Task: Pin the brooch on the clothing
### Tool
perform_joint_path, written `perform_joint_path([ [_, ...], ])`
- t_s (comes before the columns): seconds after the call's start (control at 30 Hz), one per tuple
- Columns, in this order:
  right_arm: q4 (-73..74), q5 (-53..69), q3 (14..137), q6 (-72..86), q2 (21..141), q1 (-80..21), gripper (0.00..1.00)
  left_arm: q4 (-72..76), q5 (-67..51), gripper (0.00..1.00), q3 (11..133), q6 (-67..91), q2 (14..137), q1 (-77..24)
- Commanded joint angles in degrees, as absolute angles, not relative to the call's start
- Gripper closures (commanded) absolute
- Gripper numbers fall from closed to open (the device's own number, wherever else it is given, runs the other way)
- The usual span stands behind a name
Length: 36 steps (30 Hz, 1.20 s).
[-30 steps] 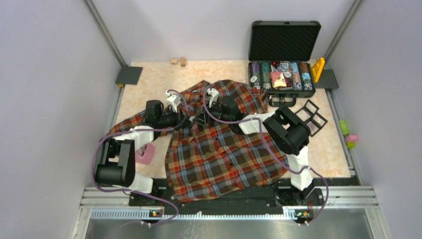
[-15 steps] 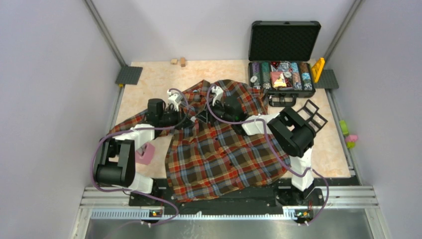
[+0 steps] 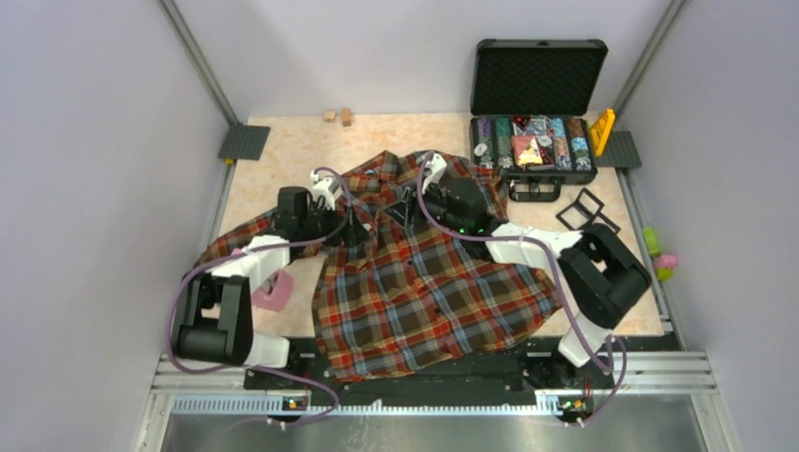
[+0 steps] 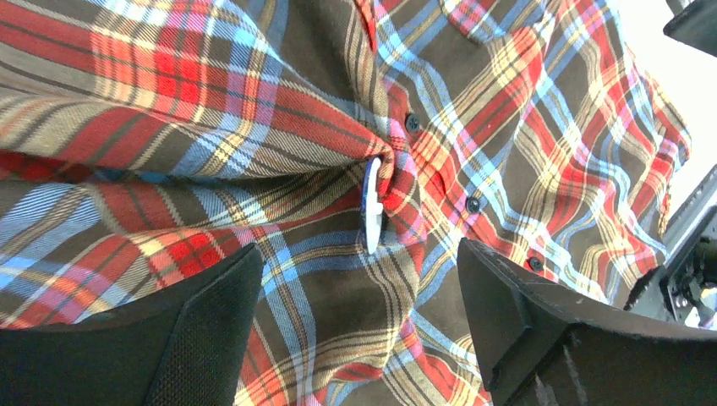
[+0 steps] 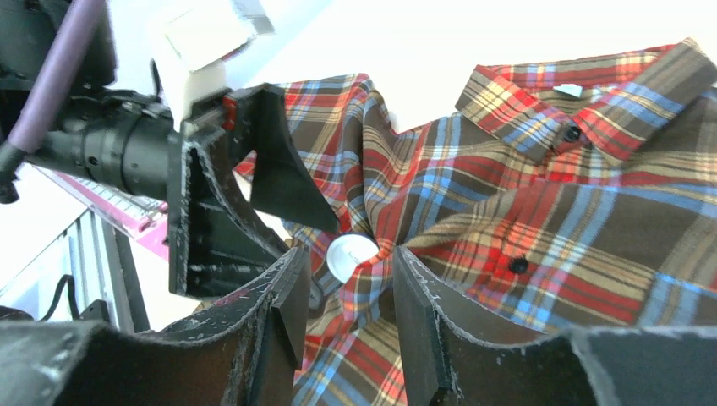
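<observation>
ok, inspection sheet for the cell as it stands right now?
surface: peach table top, its middle covered by cloth.
job's things: plaid shirt spread out, puckered beside the buttons; brooch edge-on at that pucker.
clutter: open black case of small items, pink block, two wooden blocks.
grippers: left gripper open, fingers clear of the brooch; right gripper jaws narrowly apart above the pucker, nothing between them.
cables: purple cables loop along both arms; no snag seen.
surroundings: pale walls, metal rail at the near edge.
</observation>
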<state>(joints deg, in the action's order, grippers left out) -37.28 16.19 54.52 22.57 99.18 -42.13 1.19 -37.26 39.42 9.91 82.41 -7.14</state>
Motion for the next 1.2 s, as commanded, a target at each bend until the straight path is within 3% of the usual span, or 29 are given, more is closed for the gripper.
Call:
perform_joint_path([
  [0.0,-29.1,11.1,52.8,19.8,90.2,-41.5,0.57,-1.2,-31.9,0.1,41.2,11.2,73.8,-7.4],
  [0.27,-6.5,1.0,51.9,18.9,77.6,-39.8,0.56,-10.9,-25.5,0.05,47.2,15.8,59.1,-7.7],
  [0.43,9.2,-5.1,50.4,19.4,69.8,-37.9,0.55,-27.2,-33.0,0.03,62.1,13.0,60.7,-7.6],
  [0.53,15.6,-7.3,48.4,19.8,64.7,-36.0,0.54,-33.0,-30.3,0.02,69.1,14.4,63.0,-7.6],
  [0.6,19.5,-8.6,46.7,20.8,61.5,-33.6,0.54,-29.7,-32.5,0.02,68.4,15.2,63.5,-7.4],
  [0.73,28.1,-10.0,43.9,22.9,54.2,-25.6,0.54,-20.4,-26.3,0.02,60.7,18.8,62.2,-6.9],
  [0.9,32.6,-11.4,42.5,23.5,49.5,-15.3,0.5,-25.0,-21.3,0.02,59.2,13.6,58.3,-6.3],
  [1.03,32.3,-12.8,44.2,24.1,53.7,-7.0,0.5,-29.1,-9.4,0.02,58.5,7.5,55.5,-6.3],
  [1.17,28.4,-21.4,46.5,22.5,61.9,-6.6,0.51,-29.2,-7.1,0.02,57.2,7.2,54.7,-6.3],
])
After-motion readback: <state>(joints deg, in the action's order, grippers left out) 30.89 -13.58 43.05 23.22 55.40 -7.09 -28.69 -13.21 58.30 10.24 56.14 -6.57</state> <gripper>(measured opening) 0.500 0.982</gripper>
